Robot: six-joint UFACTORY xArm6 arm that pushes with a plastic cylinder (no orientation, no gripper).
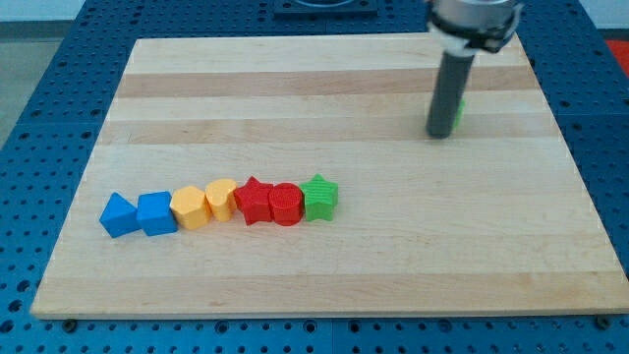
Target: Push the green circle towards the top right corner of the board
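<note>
In the camera view, my tip (439, 135) sits pressed against the small green circle block (459, 111), which peeks out at two o'clock from the rod, up in the pale wooden board's (295, 98) upper-right area. The rod has no jaws to open or close. By my judgement it's mostly there, with a short push toward the corner left; only a green sliver shows.

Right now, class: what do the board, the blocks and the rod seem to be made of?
Board: pale wood, matte, visible grain in glued strips. Blocks, e.g. the green star and red star: probably plastic, uniform bright colour, faint sheen. Rod: dark, smooth, metal or plastic; cannot tell.
</note>
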